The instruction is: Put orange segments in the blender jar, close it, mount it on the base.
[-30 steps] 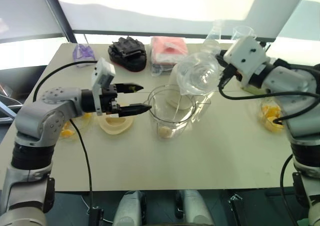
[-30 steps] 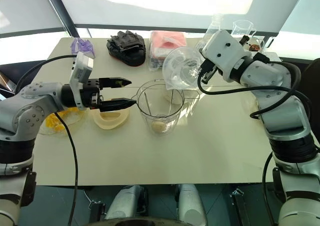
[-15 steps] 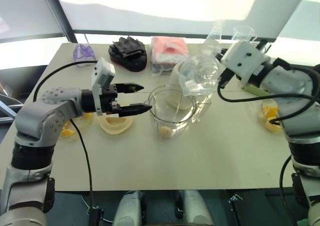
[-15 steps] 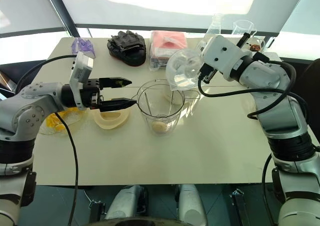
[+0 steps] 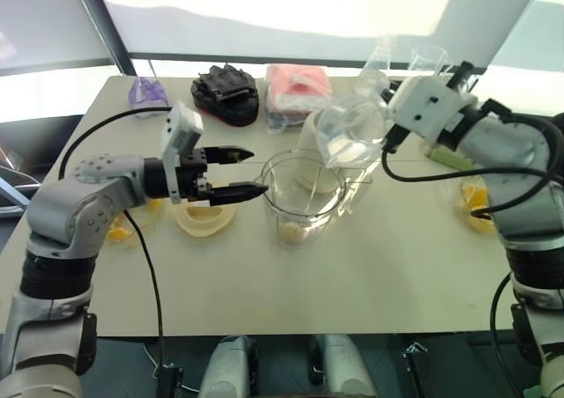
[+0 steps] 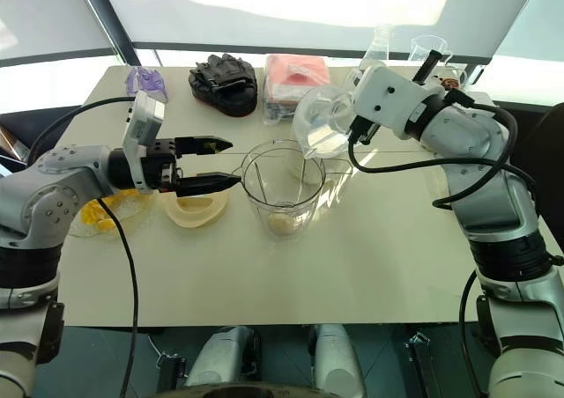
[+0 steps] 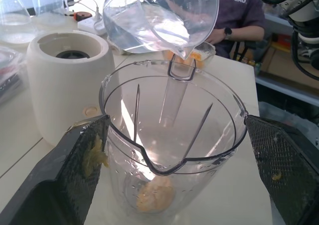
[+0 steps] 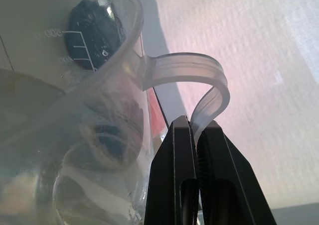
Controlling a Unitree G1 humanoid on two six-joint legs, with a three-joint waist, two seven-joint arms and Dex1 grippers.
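Note:
The blender jar (image 5: 300, 195) stands upright and uncovered mid-table, with orange segments (image 7: 152, 195) lying at its bottom. My left gripper (image 5: 249, 171) is open at the jar's left side, its fingers (image 7: 75, 180) spread narrower than the jar's rim and apart from it. My right gripper (image 8: 195, 128) is shut on the handle (image 8: 189, 68) of a small clear cup (image 5: 352, 132). This cup holds water and is tipped, spout down, above the jar's far rim. The cream-white base (image 7: 65, 80) stands just behind the jar.
A flat cream lid (image 5: 203, 217) lies left of the jar. More orange pieces sit in a bag (image 5: 119, 231) at left and a tub (image 5: 476, 204) at right. A black glove (image 5: 226, 90), pink packet (image 5: 297, 85), flask (image 5: 379, 59) and beaker (image 5: 429, 61) line the far edge. A seated person (image 7: 224, 16) is beyond the table.
My right wrist has rolled, tipping the clear cup further so its mouth turns down toward the jar. The left arm and the jar have stayed still.

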